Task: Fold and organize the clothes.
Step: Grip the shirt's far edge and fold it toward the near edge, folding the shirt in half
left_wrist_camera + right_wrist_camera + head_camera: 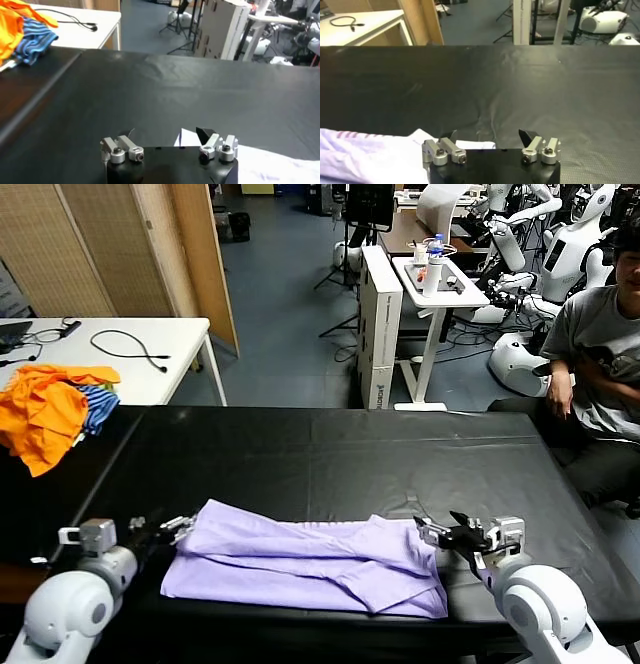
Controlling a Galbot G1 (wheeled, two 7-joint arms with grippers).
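The clothes, one pale lavender T-shirt (300, 559), lie folded into a long band near the front edge of the black table (330, 449). My left gripper (165, 529) is open at the shirt's left end; in the left wrist view a shirt corner (187, 140) lies just past that gripper (167, 136), with nothing between the fingers. At the shirt's right end my right gripper (445, 532) is also open. In the right wrist view the lavender cloth (370, 155) spreads to one side of this gripper (488, 136) and under it.
Bright orange garments (45, 409) and a blue-striped cloth (97, 406) are heaped at the table's far left corner. Behind them stands a white table (150, 374) with a cable. A seated person (600, 334) is at the far right.
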